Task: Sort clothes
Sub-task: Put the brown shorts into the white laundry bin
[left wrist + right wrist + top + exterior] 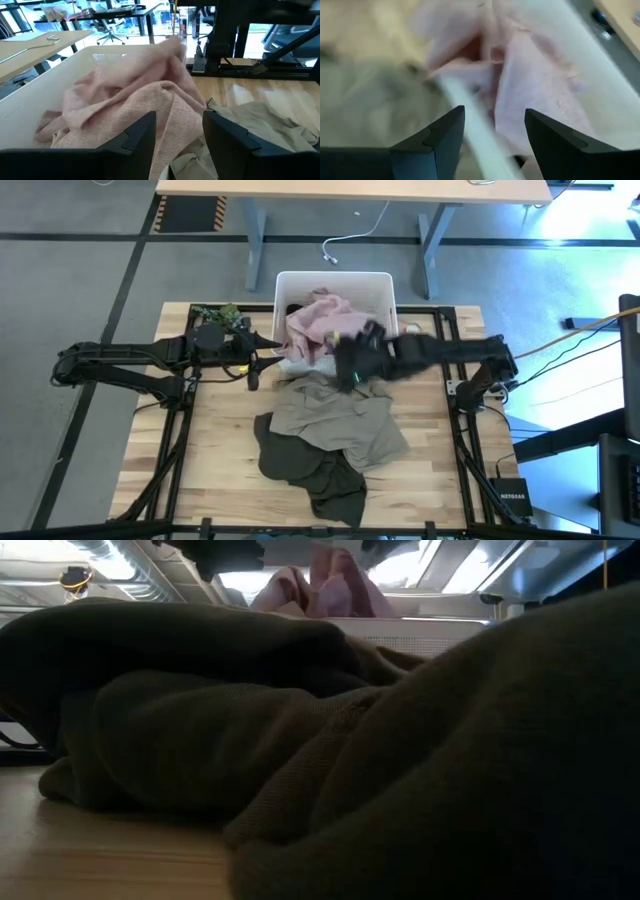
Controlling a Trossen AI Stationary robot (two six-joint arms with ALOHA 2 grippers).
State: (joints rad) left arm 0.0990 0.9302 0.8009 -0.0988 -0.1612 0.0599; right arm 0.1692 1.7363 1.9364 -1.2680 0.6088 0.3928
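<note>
A pale pink garment (320, 325) lies heaped in the white bin (380, 285) and hangs over its near rim; it also shows in the low view (325, 590). A khaki-tan garment (345, 415) lies crumpled on the table just in front of the bin. Its near edge lies over a dark olive garment (315, 470). No black garment shows plainly. My left gripper (253, 372) (179, 120) is open and empty by the bin's near left corner, facing the pink garment. My right gripper (347, 372) (495, 112) is open and empty above the bin's near rim (470, 135).
A small green circuit board sits on my left arm, beside the bin. Bare wood (210, 440) lies left and right of the garments. Black frame rails (445, 330) run along the table's edges. In the low view, dark cloth (300, 740) fills the foreground.
</note>
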